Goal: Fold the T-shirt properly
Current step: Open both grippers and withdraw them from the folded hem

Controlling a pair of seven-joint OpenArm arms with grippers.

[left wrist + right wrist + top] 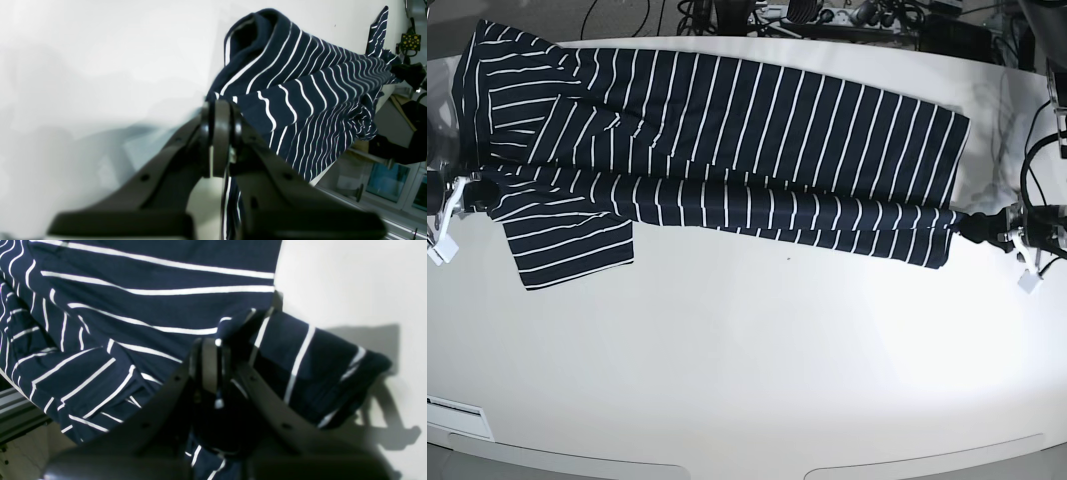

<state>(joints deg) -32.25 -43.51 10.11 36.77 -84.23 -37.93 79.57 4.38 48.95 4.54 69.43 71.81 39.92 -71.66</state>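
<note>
Both grippers, left (980, 222) and right (475, 188), are clamped on T-shirt (727, 140) edges, stretched across the table's (757, 370) far half; near half's bare.

1. I see the T-shirt (727, 130) stretched lengthwise over the far half of the white table (747, 360), its near long edge folded over on itself.
2. My right gripper (467, 190) sits at the shirt's sleeve end, jaws closed on the fabric there.
3. My left gripper (987, 222) pinches the opposite end's near corner.
4. One sleeve (567, 240) lies flat, sticking out from the shirt's near edge beside the right gripper.
</note>
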